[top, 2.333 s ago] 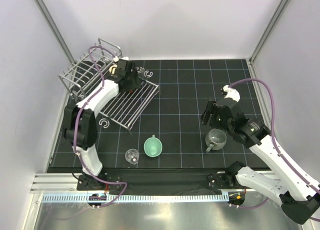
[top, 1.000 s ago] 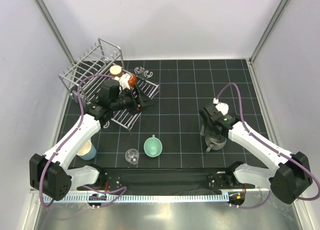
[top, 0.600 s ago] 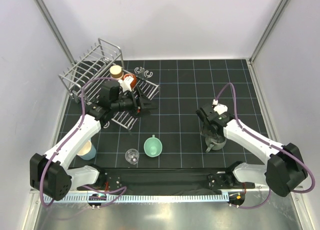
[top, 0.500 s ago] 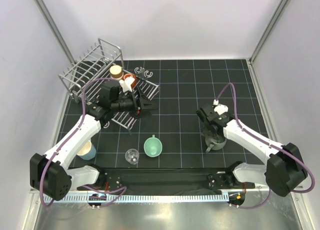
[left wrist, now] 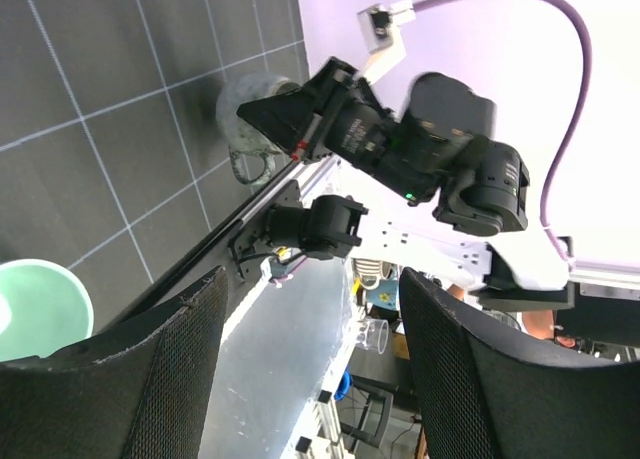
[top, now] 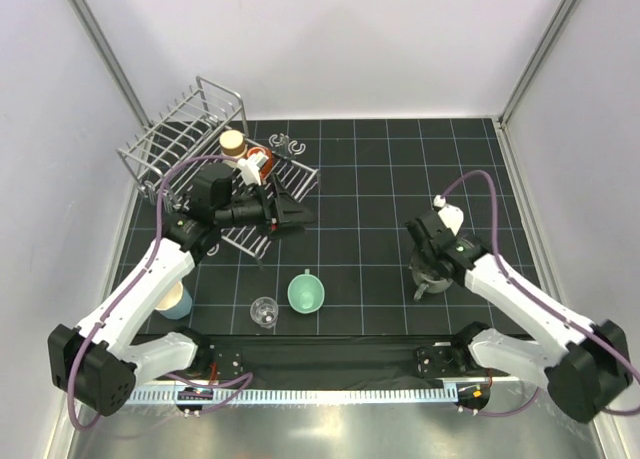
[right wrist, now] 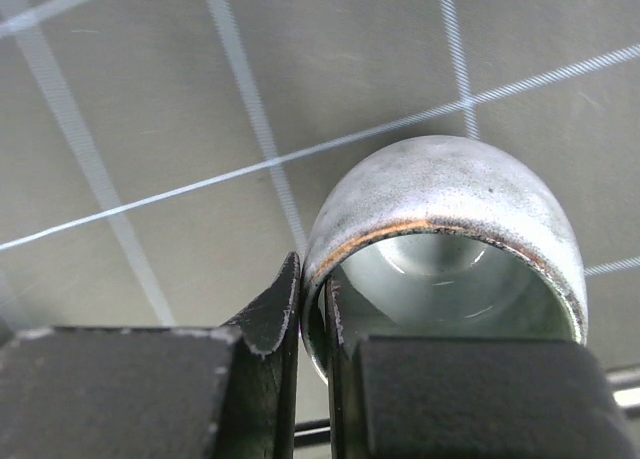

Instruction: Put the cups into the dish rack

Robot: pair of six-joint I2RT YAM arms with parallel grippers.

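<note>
A grey mug (top: 432, 277) with a handle stands on the black mat at the right. My right gripper (top: 428, 262) is shut on its rim, one finger inside the wall and one outside (right wrist: 315, 309), and the grey mug (right wrist: 445, 194) fills the right wrist view. My left gripper (top: 300, 217) hangs open and empty beside the dish rack (top: 180, 139), its fingers (left wrist: 150, 379) wide apart. An orange-red cup (top: 258, 164) and a beige cup (top: 232, 139) sit in the rack. A mint green cup (top: 306, 292), a clear glass (top: 264, 311) and a light blue cup (top: 175, 301) stand on the mat.
Small grey C-shaped clips lie behind the rack (top: 285, 142) and in front of it (top: 210, 244). White walls close in the mat on three sides. A metal rail (top: 300, 394) runs along the near edge.
My right gripper has closed on the grey mug's rim. The left gripper has drawn away from the rack toward the mat's middle, still open.
</note>
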